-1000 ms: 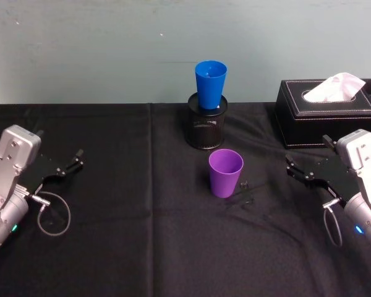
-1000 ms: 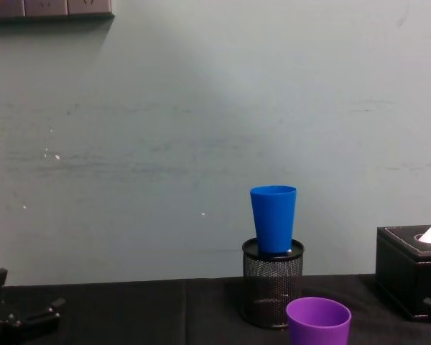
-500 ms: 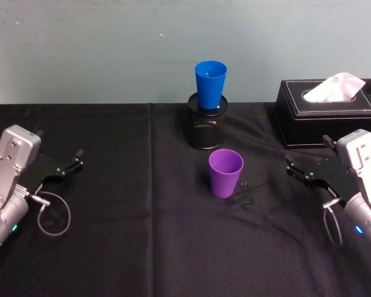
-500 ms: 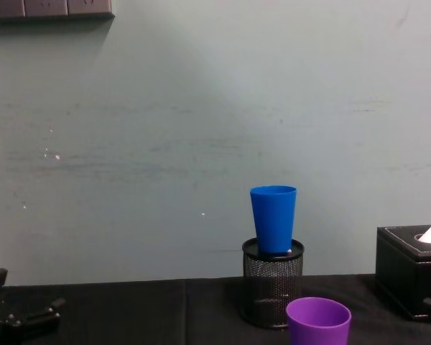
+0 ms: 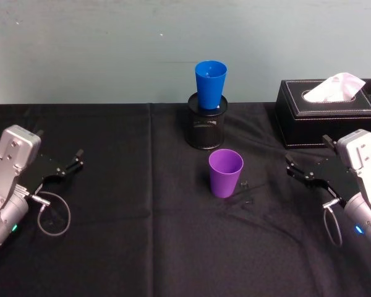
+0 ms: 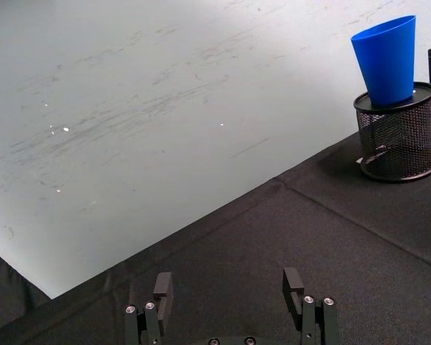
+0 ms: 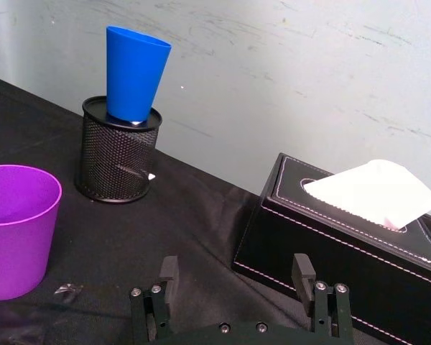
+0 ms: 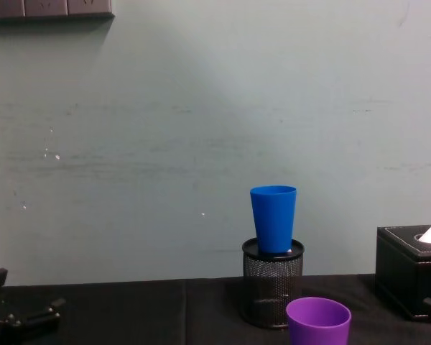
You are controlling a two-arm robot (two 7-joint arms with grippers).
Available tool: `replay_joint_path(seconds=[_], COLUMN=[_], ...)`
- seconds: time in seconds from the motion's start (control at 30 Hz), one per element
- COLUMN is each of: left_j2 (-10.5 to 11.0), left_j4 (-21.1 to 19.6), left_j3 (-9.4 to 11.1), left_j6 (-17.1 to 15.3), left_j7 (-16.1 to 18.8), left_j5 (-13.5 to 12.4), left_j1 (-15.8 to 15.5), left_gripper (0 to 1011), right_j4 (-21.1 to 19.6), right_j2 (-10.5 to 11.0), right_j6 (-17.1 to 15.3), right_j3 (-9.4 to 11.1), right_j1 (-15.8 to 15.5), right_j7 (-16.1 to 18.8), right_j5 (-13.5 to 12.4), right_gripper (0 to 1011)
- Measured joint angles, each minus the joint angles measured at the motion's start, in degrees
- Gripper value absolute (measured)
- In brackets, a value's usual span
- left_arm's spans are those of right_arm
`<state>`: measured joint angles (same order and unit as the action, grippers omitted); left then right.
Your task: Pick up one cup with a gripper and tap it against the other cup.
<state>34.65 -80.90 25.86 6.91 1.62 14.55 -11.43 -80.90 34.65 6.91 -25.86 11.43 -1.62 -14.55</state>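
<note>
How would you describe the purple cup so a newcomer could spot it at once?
On the black tablecloth, find the black mesh pen holder by the back wall, left of the tissue box. Just in front of it the purple cup stands upright on the cloth. Its only lookalike, the blue cup, sits raised in the holder's top.

The head camera looks down on the black worktop (image 5: 142,247) from its near side. The chest camera sits low, facing the far wall (image 8: 165,144). The wrist cameras look low from left and right. All share the blue cup (image 5: 210,83) on the mesh pen holder (image 5: 206,130).
</note>
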Motion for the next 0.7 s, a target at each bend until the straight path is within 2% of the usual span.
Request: replay_joint_path(seconds=[0.27,0.47,0.57,0.7], left_j2=[0.00,0.00,0.00,0.00], left_j4=[0.00,0.00,0.00,0.00], left_j3=[0.00,0.00,0.00,0.00], left_j6=[0.00,0.00,0.00,0.00], left_j7=[0.00,0.00,0.00,0.00], left_j5=[0.00,0.00,0.00,0.00], left_j1=[0.00,0.00,0.00,0.00], left_gripper=[1000,1000,1000,1000], right_j4=[-0.25,-2.19,-3.14,-3.92], right_j2=[0.12,1.71,2.43,3.28], right_j6=[0.47,0.08,-0.81,-3.53], right_j3=[0.28,1.10,1.65,2.43], right_j1=[-0.37,-1.26,-1.40,-0.78], right_j7=[1.01,5.31,8.11,15.12], right_j5=[0.11,-0.53,-2.28,-6.98], right_gripper=[1002,1002,1002,1002])
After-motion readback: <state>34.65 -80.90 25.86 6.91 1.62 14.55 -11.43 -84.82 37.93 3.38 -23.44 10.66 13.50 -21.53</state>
